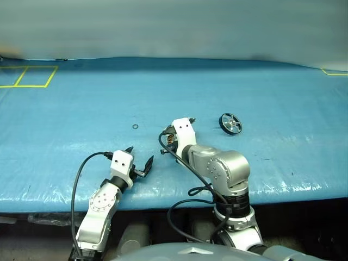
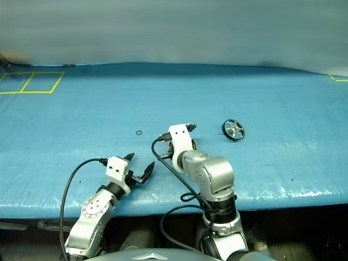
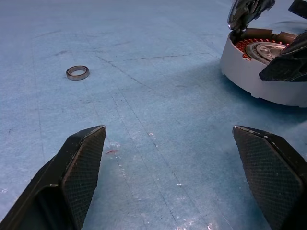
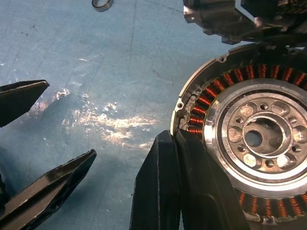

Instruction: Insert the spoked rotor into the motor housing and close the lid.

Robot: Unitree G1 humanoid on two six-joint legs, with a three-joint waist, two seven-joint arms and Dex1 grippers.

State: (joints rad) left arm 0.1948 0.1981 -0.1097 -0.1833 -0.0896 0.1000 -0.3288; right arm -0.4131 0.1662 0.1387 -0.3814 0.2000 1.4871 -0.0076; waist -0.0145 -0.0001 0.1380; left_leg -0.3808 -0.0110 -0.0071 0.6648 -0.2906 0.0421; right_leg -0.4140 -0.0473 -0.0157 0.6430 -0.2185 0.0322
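The motor housing (image 4: 254, 139) lies open on the blue table, copper windings ringing its silver hub. Its lid (image 3: 243, 13) stands up from the far rim. My right gripper (image 4: 173, 136) is shut, its tips resting over the housing's near rim with nothing visibly between them. In the head views the right wrist covers most of the housing (image 1: 170, 141). The spoked rotor (image 1: 230, 123) sits apart on the table, to the right of the housing. My left gripper (image 1: 140, 154) hangs open and holds nothing, near the table's front edge, left of the housing.
A small thin washer ring (image 1: 135, 126) lies on the table left of the housing. Yellow tape squares (image 1: 27, 76) mark the far left corner. The table's front edge (image 1: 163, 202) runs just below both wrists. Black cables loop from each wrist.
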